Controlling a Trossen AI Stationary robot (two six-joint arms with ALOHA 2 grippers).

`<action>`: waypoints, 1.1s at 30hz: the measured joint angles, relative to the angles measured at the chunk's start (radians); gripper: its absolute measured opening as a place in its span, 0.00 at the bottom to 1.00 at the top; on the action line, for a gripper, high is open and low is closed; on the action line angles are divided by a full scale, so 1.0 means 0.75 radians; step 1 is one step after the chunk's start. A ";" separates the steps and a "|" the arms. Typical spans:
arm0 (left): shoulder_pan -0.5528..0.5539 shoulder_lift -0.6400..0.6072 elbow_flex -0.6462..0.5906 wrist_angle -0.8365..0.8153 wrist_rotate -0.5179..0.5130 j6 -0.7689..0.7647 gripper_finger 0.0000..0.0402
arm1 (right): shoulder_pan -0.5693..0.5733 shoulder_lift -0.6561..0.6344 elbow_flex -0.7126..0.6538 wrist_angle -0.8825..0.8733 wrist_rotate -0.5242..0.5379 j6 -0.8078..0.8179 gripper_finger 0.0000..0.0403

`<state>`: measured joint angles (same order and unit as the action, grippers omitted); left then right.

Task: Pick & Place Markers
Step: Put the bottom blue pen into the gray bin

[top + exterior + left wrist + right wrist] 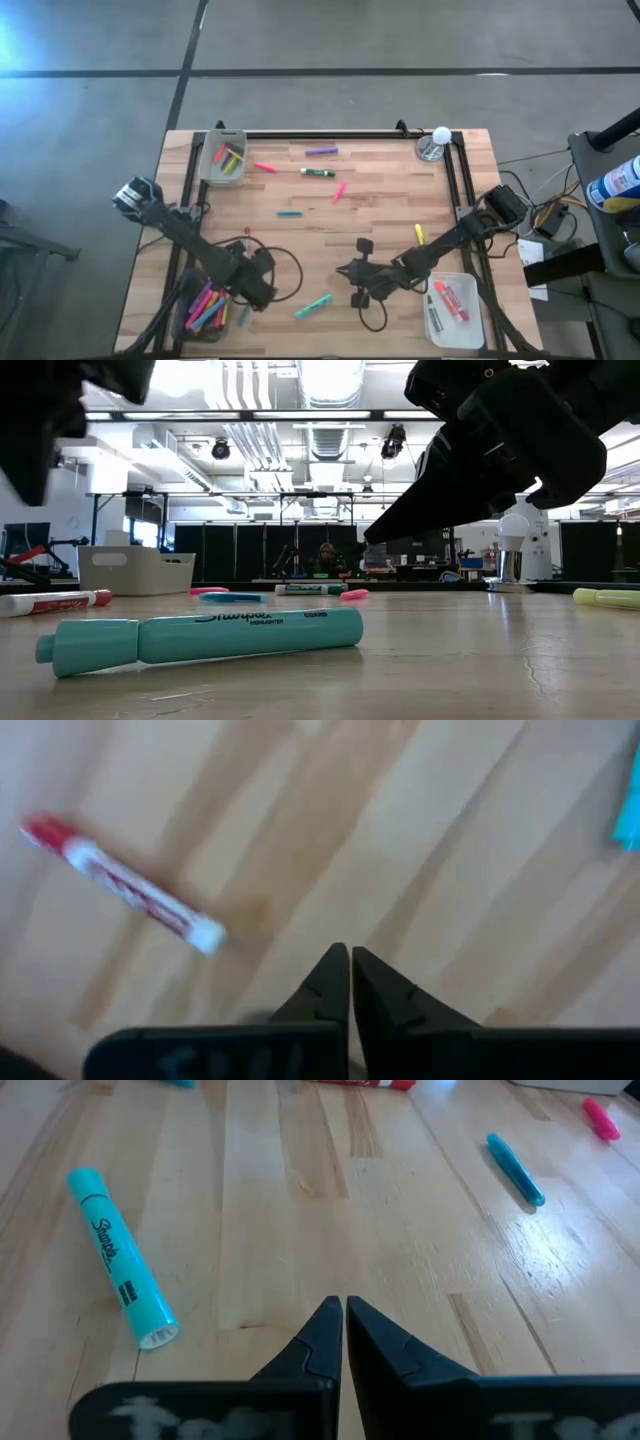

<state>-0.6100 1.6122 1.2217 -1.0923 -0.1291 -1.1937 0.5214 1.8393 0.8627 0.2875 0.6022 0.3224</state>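
In the left wrist view a teal marker (630,812) is cut off by the edge.

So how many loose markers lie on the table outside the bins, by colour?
Pink: 2
Purple: 1
Green-and-white: 1
Blue: 1
Yellow: 1
Teal: 1
Red-and-white: 1
Total: 8

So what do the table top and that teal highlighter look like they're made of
Table top: looks like wood, joined light planks with visible grain and a faint sheen. Teal highlighter: probably smooth matte plastic, an even-coloured barrel with printed lettering.
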 joint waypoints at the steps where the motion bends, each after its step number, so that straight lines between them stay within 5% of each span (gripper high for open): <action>1: -0.006 0.016 0.001 0.003 0.033 -0.030 0.05 | 0.000 0.000 0.000 0.000 -0.001 0.000 0.03; 13: -0.028 0.273 0.000 0.153 0.336 -0.081 0.29 | 0.000 0.001 0.000 -0.012 -0.001 0.015 0.03; 33: -0.035 0.280 -0.150 0.317 0.444 -0.157 0.28 | 0.006 0.002 0.000 -0.029 -0.001 0.025 0.03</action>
<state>-0.6365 1.8221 1.1095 -0.8543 0.2035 -1.3117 0.5262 1.8408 0.8627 0.2661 0.6014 0.3408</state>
